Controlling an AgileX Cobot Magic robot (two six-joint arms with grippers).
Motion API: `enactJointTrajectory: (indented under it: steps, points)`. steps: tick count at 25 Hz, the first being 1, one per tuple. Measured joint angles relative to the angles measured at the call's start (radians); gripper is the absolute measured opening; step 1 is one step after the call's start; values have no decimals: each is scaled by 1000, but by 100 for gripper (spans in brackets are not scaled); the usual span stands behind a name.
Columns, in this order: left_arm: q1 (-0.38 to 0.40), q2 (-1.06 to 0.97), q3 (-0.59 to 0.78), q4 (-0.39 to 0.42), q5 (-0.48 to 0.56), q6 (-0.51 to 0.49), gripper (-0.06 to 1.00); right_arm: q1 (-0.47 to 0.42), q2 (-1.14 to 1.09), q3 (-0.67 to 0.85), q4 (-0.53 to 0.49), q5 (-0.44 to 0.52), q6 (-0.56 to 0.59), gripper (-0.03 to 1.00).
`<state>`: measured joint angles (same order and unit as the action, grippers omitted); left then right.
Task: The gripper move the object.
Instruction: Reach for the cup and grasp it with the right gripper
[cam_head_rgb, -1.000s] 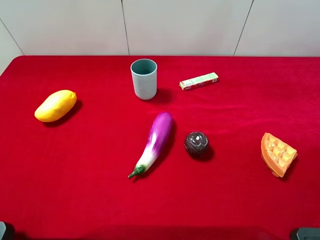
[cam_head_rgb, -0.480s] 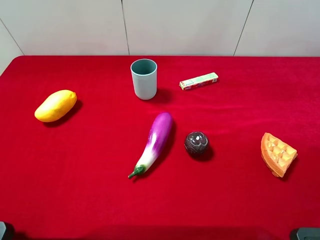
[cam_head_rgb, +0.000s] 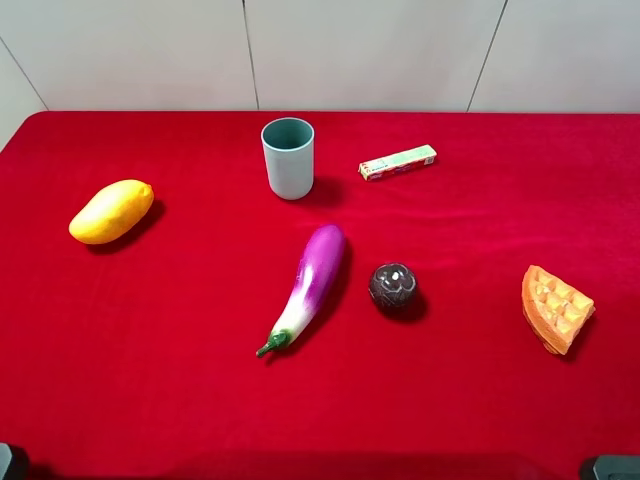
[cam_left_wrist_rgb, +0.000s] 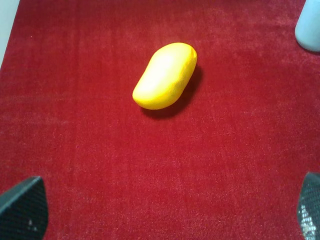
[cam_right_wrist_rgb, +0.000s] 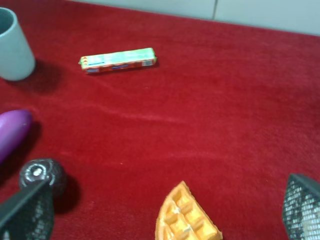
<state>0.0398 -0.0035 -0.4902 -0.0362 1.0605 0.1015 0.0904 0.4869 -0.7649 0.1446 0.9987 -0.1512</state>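
The pale blue-green cup (cam_head_rgb: 288, 158) stands upright at the back middle of the red table. An edge of it shows in the left wrist view (cam_left_wrist_rgb: 309, 25) and it shows in the right wrist view (cam_right_wrist_rgb: 12, 45). My left gripper (cam_left_wrist_rgb: 165, 207) is open and empty, well short of the cup, with the mango (cam_left_wrist_rgb: 165, 75) ahead of it. My right gripper (cam_right_wrist_rgb: 165, 210) is open and empty, above the waffle piece (cam_right_wrist_rgb: 185, 217), far from the cup. Only dark fingertips (cam_left_wrist_rgb: 22, 207) show in each wrist view.
A yellow mango (cam_head_rgb: 111, 211) lies at the left. A purple eggplant (cam_head_rgb: 310, 285) and a dark round fruit (cam_head_rgb: 392, 287) lie in the middle. A waffle wedge (cam_head_rgb: 555, 308) is at the right. A small green box (cam_head_rgb: 397, 162) lies beside the cup.
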Motion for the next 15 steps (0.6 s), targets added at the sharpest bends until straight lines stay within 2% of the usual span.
enactJointTrajectory:
  steps: [8,15]
  points:
    - [0,0,0,0,0,0,99,112,285,-165,4,9,-6,69]
    - [0,0,0,0,0,0,99,261,537,-308,4,15,-6,69]
